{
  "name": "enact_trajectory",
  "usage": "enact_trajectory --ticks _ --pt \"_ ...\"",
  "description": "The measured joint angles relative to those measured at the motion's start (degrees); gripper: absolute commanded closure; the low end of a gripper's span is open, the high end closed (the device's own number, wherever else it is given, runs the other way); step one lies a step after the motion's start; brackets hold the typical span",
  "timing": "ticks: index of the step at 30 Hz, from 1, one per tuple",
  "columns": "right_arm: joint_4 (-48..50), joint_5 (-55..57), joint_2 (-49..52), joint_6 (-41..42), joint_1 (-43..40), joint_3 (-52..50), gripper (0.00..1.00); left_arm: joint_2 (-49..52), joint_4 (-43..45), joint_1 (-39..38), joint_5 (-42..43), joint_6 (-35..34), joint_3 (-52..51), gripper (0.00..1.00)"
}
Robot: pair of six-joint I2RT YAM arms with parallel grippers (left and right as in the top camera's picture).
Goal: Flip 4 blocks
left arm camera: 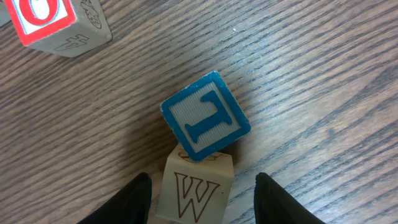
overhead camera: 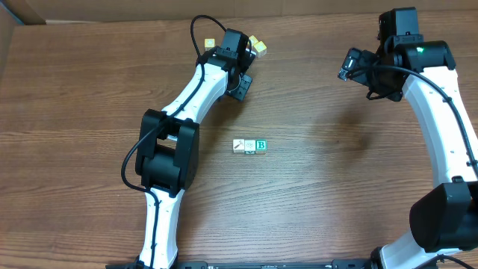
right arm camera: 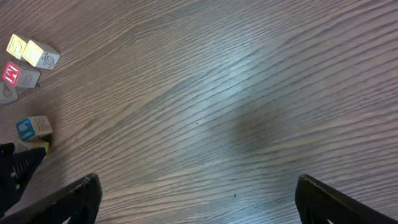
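The left hand (left arm camera: pixel 203 185) straddles the W block (left arm camera: pixel 196 194), its fingers apart with a gap on each side. The blue-print cube (left arm camera: pixel 205 124) touches that block's far edge, so closing or tipping could drag it along. Three more blocks (overhead camera: pixel 249 146) lie well apart from the W block. The left arm (overhead camera: pixel 190 97) reaches outstretched, and the right hand (right arm camera: pixel 198 186) hangs wide open.

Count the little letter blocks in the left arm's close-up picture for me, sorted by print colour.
Red-printed block: 1
Blue-printed block: 1
Brown-printed W block: 1
Total: 3
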Motion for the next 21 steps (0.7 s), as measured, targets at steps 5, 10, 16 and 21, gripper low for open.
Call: enact_trajectory --ticks 5,10,16,21 --pt "0.0 0.0 0.0 0.0 0.0 0.0 0.00 0.0 -0.2 0.5 0.0 0.8 -0.1 0.53" --pt "0.0 0.0 0.0 0.0 0.0 0.0 0.00 0.0 -0.2 0.9 1.4 3.7 -0.4 0.52" --pt "0.0 0.0 0.0 0.0 0.0 0.0 0.00 0.1 0.2 0.9 2.8 5.2 -0.5 0.59" --pt "0.0 0.0 0.0 0.0 0.0 0.0 0.00 0.1 0.3 1.0 3.3 6.1 -0.5 0.61"
